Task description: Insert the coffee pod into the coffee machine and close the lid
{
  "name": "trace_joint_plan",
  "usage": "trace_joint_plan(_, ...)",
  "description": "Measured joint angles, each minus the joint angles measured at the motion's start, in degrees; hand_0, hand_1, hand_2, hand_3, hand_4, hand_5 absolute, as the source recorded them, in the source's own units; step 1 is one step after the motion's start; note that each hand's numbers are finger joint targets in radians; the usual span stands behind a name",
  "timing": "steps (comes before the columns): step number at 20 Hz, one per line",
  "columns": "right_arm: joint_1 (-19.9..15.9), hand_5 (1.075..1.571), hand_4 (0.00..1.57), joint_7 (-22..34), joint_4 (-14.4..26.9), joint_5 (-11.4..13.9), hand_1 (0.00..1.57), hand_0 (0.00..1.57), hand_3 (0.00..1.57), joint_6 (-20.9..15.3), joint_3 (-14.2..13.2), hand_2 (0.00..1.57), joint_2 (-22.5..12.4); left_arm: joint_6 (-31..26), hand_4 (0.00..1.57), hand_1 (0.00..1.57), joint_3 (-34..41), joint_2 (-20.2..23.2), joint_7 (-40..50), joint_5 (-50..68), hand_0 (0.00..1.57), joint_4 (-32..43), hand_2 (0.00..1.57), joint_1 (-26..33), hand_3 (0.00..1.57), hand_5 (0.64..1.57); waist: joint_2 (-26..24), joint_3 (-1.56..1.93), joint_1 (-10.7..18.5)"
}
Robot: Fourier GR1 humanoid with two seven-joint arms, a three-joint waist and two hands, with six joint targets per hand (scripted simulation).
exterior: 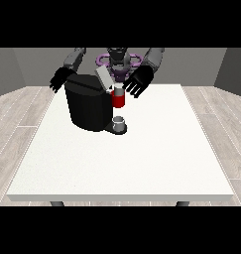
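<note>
No brand name or writing I can make out anywhere on the coffee machine, it's just a plain black block sitting toward the robot's end of the white table. Using the machine as the landmark: its lid, a grey flap, is tipped up at an angle over the machine's top, on the side nearer the view's right, so the lid is not closed. Right below the lid, on the machine's front-right part, there's a red section with a pale top; I honestly can't tell if that is the coffee pod sitting in its slot or just part of the brew head. Under that, on the machine's little base, stands a small grey cup; can't see anything inside it.

Hands: the hand at the view's right is just beside the machine's lid and red part, fingers spread and pointing down, holding nothing as far as I can see. The hand at the view's left hangs by the machine's upper back corner, fingers relaxed and apart, also holding nothing.
</note>
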Motion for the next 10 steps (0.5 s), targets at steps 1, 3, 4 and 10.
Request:
trace_joint_plan(1, 0.0, 1.571, 0.46, -0.6, 0.3, -0.1, 0.00, 0.00, 0.00, 0.1, -0.2, 0.00, 0.0, 0.0, 0.37, 1.07, -0.1, 0.0, -0.2, -0.1, 1.07, -0.2, 1.12, -0.1, 0.93, 1.571, 0.0, -0.02, 0.1)
trace_joint_plan(3, 0.4, 1.571, 0.41, -1.1, 0.5, 0.1, 0.00, 0.00, 0.00, 0.2, 0.0, 0.00, 0.0, 0.2, 0.36, 0.91, 0.0, 0.1, -0.3, -0.2, 0.91, -0.2, 1.02, -0.1, 0.86, 1.571, 0.2, -0.01, -0.1)
trace_joint_plan(4, 0.1, 1.571, 0.41, -0.4, 0.0, 0.5, 0.00, 0.00, 0.00, -0.4, 0.4, 0.00, 0.3, 0.2, 0.24, 0.57, 0.0, 0.4, -0.6, -0.4, 0.57, 0.1, 0.81, -0.1, 0.64, 1.571, 0.4, 0.00, -0.2)
trace_joint_plan(10, -0.4, 1.571, 0.35, 0.1, 0.3, 0.3, 0.00, 0.00, 0.00, -0.6, 0.1, 0.00, 0.1, -2.0, 0.00, 0.00, -1.8, 1.6, -2.1, -2.3, 0.00, 0.1, 0.00, 0.0, 0.00, 1.571, 0.4, 0.02, -0.3)
